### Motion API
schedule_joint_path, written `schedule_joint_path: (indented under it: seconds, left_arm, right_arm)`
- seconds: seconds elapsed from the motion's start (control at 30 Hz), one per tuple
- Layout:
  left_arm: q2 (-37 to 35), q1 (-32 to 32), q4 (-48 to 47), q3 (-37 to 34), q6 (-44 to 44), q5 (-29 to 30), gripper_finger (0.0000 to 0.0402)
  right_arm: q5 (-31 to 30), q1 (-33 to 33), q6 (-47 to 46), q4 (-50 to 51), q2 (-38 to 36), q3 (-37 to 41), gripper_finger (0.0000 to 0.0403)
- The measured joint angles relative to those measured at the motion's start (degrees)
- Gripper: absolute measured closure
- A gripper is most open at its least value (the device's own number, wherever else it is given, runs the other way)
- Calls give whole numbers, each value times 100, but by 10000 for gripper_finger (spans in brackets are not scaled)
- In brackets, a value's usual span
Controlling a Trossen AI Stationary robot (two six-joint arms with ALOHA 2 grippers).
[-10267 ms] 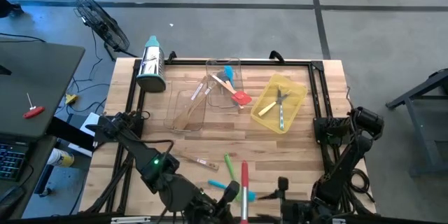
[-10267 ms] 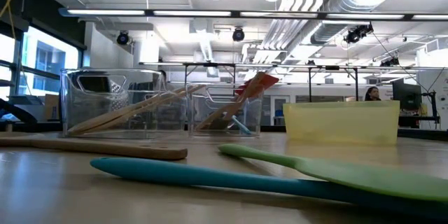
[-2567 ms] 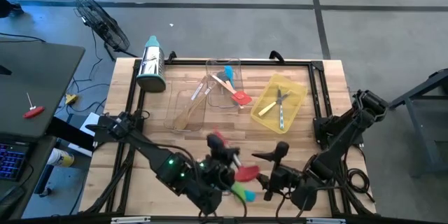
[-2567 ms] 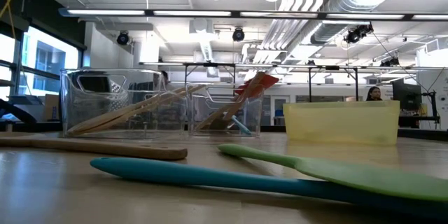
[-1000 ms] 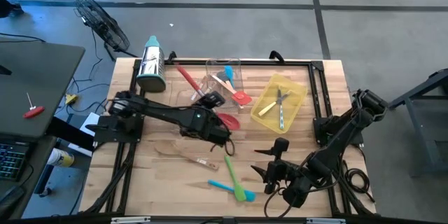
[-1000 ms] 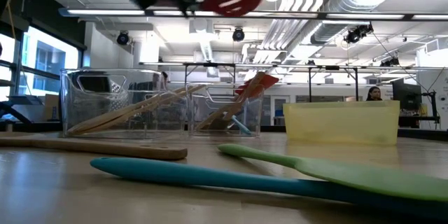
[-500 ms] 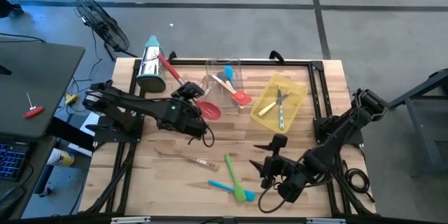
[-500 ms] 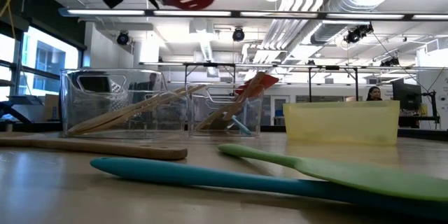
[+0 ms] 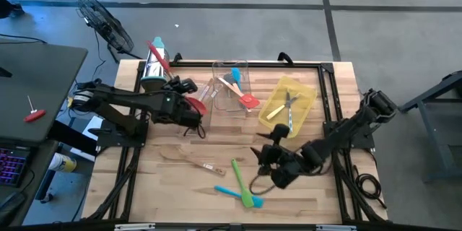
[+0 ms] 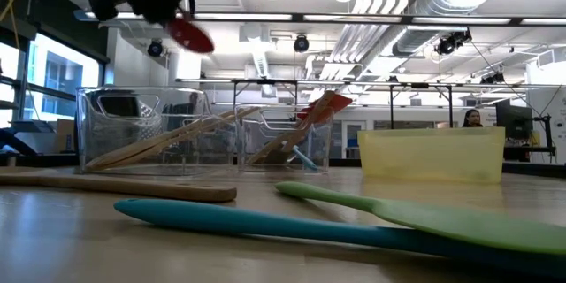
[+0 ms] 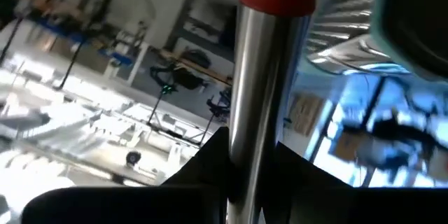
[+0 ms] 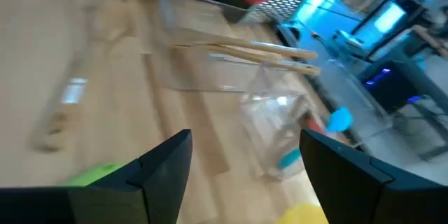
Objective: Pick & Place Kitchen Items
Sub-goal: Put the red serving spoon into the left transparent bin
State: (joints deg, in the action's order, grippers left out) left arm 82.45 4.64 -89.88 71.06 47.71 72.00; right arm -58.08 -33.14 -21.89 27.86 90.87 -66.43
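Roughly half sorted: wooden and silicone utensils already in the clear plastic tray [image 9: 193,112], metal cutlery in the yellow plastic tray [image 9: 303,94] beyond. Left on the boards short of the clear tray: a wooden spoon [image 9: 189,161], green silicone spatula [image 9: 237,172], teal silicone spatula [image 9: 240,195]. Left gripper [image 9: 189,95] clamped on the red-headed, steel-handled spatula [image 9: 195,103], aloft beside the box grater (likely bound for the clear tray). Right gripper [image 9: 264,154] spread wide, empty, beside the green spatula

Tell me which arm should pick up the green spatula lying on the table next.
Right. The right gripper is open, holds nothing and hovers just beside the green spatula. The left gripper is shut on the red spatula near the box grater, farther from it.
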Motion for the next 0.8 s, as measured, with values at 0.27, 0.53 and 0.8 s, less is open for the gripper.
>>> schedule_joint_path:
  seconds: [0.27, 0.53, 0.8]
  left_arm:
    - [31, -478, -5, -994, 583, -115, 359]
    - [99, -415, 38, -1354, 1055, -90, 359]
    - [369, -423, 401, -1332, 1701, -196, 353]
  right_arm:
    - [905, 983, 899, -649, 0, 0, 145]
    - [2592, 1774, 1747, -1326, 0, 0, 145]
    - [4069, 2247, 2070, -1523, 137, -4, 145]
